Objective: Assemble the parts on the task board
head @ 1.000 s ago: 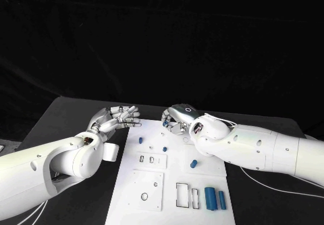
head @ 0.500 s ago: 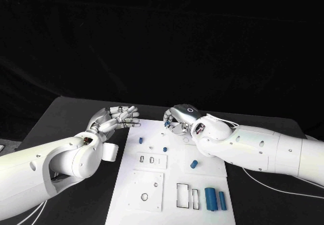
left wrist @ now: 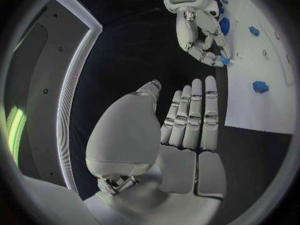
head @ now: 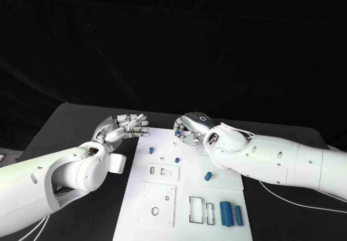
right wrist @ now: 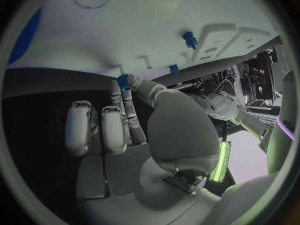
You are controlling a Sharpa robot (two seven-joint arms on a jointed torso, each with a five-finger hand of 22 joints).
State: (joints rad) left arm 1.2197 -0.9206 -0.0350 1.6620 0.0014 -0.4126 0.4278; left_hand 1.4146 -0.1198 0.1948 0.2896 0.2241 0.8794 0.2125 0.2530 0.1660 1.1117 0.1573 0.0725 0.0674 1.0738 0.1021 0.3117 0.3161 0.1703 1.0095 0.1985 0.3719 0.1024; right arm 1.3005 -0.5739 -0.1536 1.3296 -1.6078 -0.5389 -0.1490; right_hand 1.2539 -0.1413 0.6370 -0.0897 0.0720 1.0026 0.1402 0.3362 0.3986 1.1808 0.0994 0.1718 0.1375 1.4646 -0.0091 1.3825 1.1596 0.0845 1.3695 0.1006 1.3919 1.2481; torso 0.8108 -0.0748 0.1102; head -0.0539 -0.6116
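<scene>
Right hand pinching a small blue part over the far end of the task board; left hand free beside it.

The right hand (head: 190,129) hangs over the far edge of the white task board (head: 189,173), thumb and two fingers closed on a small blue part (right wrist: 123,79) while its other fingers curl in. The left hand (head: 123,128) sits over the black bench (head: 72,125) just off the board's far left corner, fingers straight and side by side, thumb apart, holding nothing. On the board lie more blue parts: a peg (head: 151,150) near the left edge, a small one (head: 177,160) mid-board, an oval piece (head: 207,175) further toward the robot, and two long cylinders (head: 230,212) side by side at the near right, next to rectangular slots (head: 201,209).
</scene>
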